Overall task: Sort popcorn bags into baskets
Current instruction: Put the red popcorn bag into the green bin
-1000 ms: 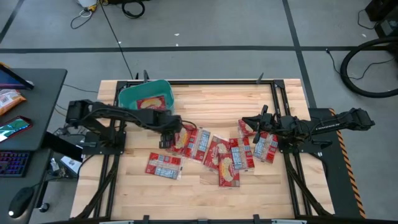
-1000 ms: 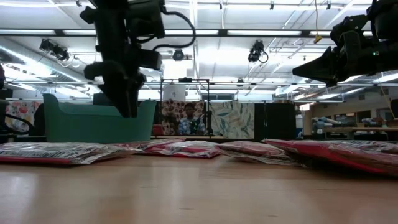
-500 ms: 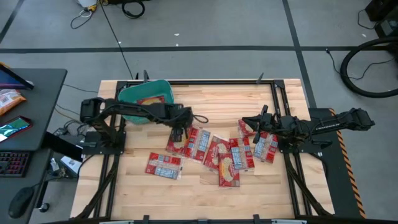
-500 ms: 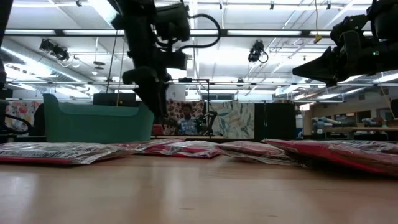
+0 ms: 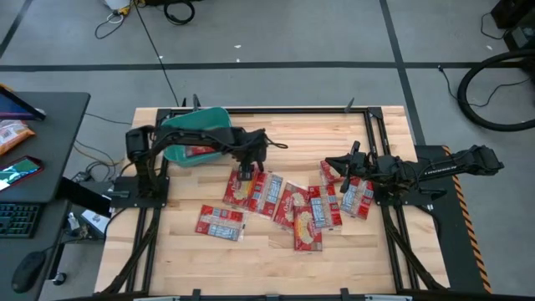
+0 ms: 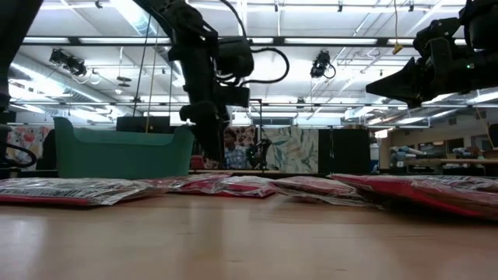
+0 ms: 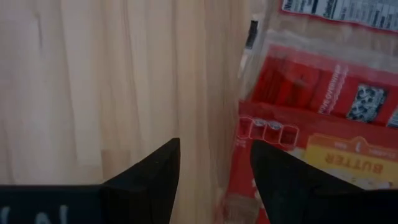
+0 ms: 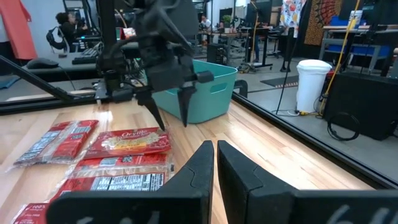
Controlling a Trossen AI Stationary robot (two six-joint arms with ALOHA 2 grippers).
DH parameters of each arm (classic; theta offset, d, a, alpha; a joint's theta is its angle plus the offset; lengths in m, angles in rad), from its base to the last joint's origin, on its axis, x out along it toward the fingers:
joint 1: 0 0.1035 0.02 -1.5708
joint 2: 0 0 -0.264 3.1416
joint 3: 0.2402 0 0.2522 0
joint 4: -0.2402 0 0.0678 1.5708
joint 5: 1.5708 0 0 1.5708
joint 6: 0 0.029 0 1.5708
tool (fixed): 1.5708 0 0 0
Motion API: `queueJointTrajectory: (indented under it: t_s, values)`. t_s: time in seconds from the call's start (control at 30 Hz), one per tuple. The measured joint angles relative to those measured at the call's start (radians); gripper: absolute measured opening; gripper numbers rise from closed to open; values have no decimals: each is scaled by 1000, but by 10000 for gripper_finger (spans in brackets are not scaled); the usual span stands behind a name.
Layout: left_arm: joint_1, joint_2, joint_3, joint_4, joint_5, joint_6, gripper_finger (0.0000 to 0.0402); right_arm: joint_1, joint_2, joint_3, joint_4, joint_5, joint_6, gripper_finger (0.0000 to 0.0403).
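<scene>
Several red popcorn bags lie flat and overlapping across the table's middle (image 5: 288, 205); a single one (image 5: 220, 221) lies nearer the near edge. The teal basket (image 5: 180, 125) stands at the far left, with a red bag (image 5: 198, 151) inside it. My left gripper (image 5: 245, 174) is open and points down just above the far edge of the leftmost bag of the spread (image 7: 311, 124), its fingers over that bag's edge and the bare wood beside it. My right gripper (image 5: 328, 162) is shut and hangs in the air over the bags on the right.
Dark metal rails frame the table (image 5: 368, 125). Bare wood lies along the near edge (image 5: 251, 259) and the far middle (image 5: 292, 134). A black desk with an orange-brown snack packet (image 5: 12, 134) stands off the table's left. People sit in the room beyond (image 8: 62, 22).
My left gripper has swung toward the table's right and a little toward the far edge, from beside the leftmost bag of the spread to above its far end. It stayed open. The bags and my right arm have not moved.
</scene>
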Motion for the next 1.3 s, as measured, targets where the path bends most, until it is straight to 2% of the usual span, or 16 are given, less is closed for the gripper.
queueJointTrajectory:
  t_s: [0.2, 0.47, 0.8, 1.07, 1.3]
  values:
    - [30, 50, 9, 11, 72, 25, 198, 0, 0, 0, 0, 0, 0, 25]
    - [38, 105, 9, 40, 102, 60, 186, 0, 1, 0, 1, 0, 0, 25]
    - [36, 121, 9, 31, 161, 84, 116, 0, 1, 0, 1, 0, 0, 25]
    - [30, 109, 9, 12, 162, 101, 12, 0, 1, 0, 1, 0, 0, 25]
    - [25, 25, 8, -36, 149, 96, 4, 0, 1, 0, 1, 0, 0, 25]
